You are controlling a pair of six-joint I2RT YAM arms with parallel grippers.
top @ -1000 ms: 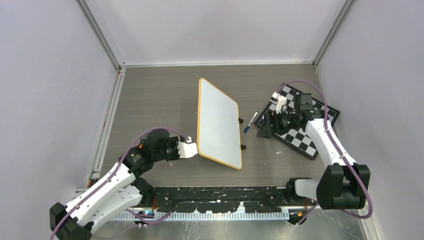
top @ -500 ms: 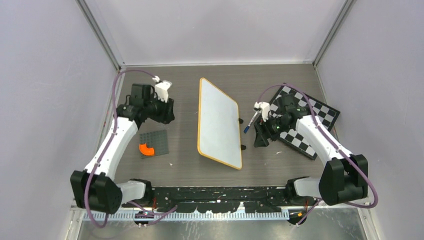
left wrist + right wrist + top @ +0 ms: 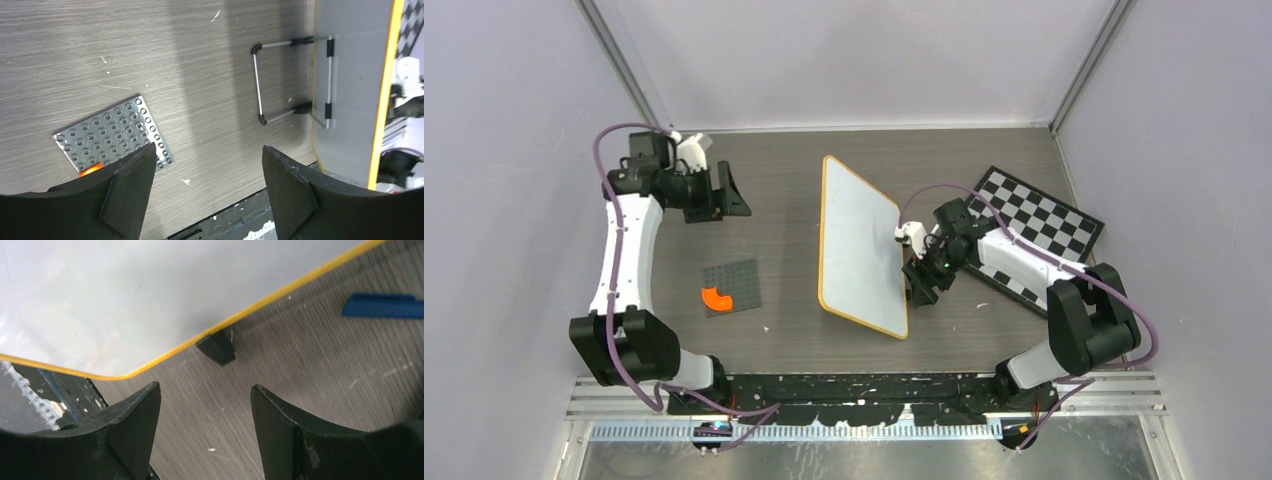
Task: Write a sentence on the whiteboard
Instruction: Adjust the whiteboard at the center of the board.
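Note:
The whiteboard [image 3: 859, 245], white with a thin orange-yellow frame, stands tilted on the table's middle. The left wrist view shows its grey back [image 3: 350, 60] and wire stand [image 3: 292, 82]. My left gripper [image 3: 732, 198] hovers at the far left, well apart from the board, open and holding nothing [image 3: 209, 150]. At the board's right edge near its front corner, my right gripper [image 3: 922, 283] is open and empty [image 3: 205, 387], just above the table by a black clip foot [image 3: 216, 346]. A blue marker [image 3: 382, 306] lies on the table behind it.
A black-and-white checkered board [image 3: 1049, 225] lies at the right, partly under the right arm. A grey studded baseplate [image 3: 732, 285] with an orange piece [image 3: 717, 297] on its near corner lies left of the whiteboard. Enclosure walls stand on three sides.
The left arm swung from the whiteboard's near-left corner up to the far left, its jaws widening. The right gripper moved from the checkered board to the whiteboard's right edge.

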